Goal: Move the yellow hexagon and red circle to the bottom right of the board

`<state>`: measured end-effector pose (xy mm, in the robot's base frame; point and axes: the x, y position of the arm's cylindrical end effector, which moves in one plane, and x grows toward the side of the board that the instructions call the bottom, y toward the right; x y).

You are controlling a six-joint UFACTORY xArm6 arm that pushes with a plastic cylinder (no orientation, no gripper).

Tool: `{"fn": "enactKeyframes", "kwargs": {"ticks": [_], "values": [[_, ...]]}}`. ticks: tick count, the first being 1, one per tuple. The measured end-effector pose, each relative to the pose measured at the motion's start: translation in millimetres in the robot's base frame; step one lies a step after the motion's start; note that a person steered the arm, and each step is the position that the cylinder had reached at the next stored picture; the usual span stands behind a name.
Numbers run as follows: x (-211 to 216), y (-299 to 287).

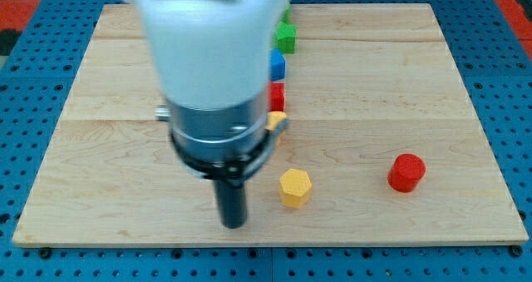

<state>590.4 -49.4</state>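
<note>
The board (399, 82) is pale wood, smooth, with fine grain lines. The yellow hexagon (295, 187) and red circle (406, 172) look painted and matt. My tip (233, 224) is dark and a bit shiny.

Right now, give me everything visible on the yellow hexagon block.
The yellow hexagonal block is a small, solid-looking prism with a flat six-sided top and slightly darker side faces. It stands flat on the pale wooden board, low and near centre. Nothing touches it: my tip is apart at its left, the red cylindrical block well right.
</note>
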Motion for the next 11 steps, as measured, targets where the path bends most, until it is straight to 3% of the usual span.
{"fn": "enactKeyframes", "kwargs": {"ticks": [2,3,4,6,9,11], "values": [[-21,162],[-22,101],[-30,78],[-55,169],[-69,139],[-77,219]]}}
